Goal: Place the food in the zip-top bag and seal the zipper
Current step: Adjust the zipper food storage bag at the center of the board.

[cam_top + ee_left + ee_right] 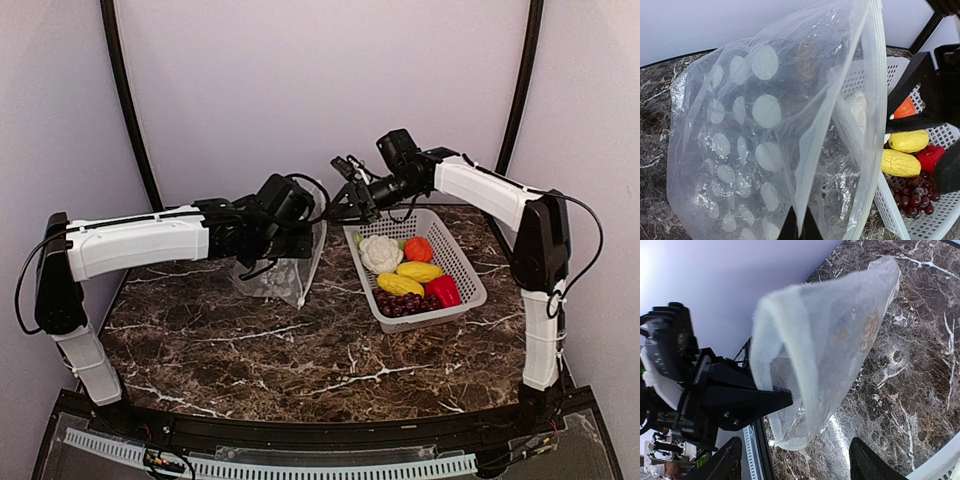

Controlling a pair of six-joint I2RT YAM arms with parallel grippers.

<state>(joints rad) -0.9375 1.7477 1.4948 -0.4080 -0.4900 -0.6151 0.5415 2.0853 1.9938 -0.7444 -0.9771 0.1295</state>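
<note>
The clear zip-top bag with white dots hangs empty from my left gripper, bottom on the table. In the left wrist view my left gripper is shut on the bag's rim; the whitish zipper runs along the open mouth. My right gripper is open and empty, just right of the mouth; in its view the bag lies ahead. The food sits in the white basket: white vegetable, orange-red one, yellow oblongs, red pepper, grapes.
The basket also shows at the right of the left wrist view, close beside the bag. The brown marble table ends at a black front rail. Pale walls close in behind and on both sides.
</note>
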